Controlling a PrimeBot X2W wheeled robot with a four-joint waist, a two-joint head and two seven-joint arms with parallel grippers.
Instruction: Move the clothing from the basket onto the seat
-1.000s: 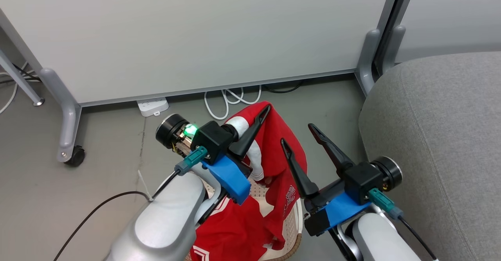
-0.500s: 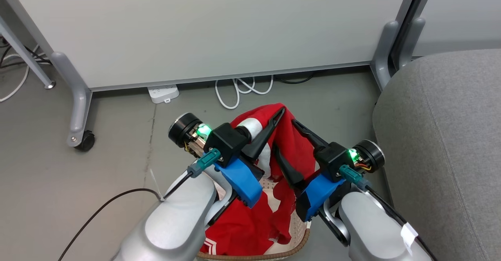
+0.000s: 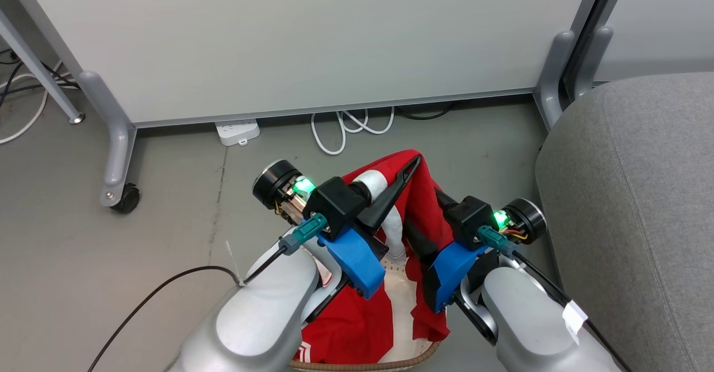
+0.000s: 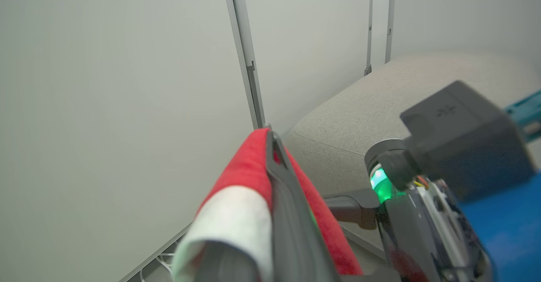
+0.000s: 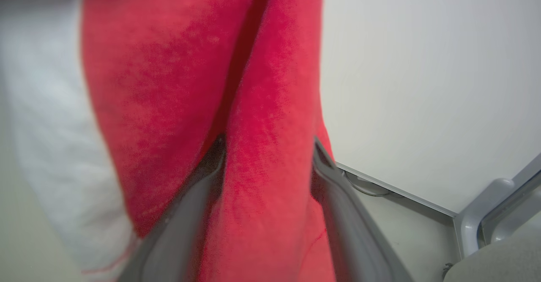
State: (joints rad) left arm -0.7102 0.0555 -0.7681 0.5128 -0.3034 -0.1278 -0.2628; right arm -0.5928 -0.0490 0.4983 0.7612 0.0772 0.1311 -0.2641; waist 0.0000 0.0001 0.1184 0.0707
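Soft even light; near clothing (image 5: 262, 104) blurred

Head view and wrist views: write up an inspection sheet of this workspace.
surface: grey floor; the basket stands on it.
job's things: red and white garment pulled up out of the basket, lower part inside; seat to the right, no clothing seen on it.
clutter: power strip on the floor by the panel.
grippers: left gripper shut on the garment's top; right gripper open, fingers either side of a red fold.
cables: white cable looped beside the power strip; black cable runs over the floor to the left arm.
surroundings: white panel on a wheeled foot.
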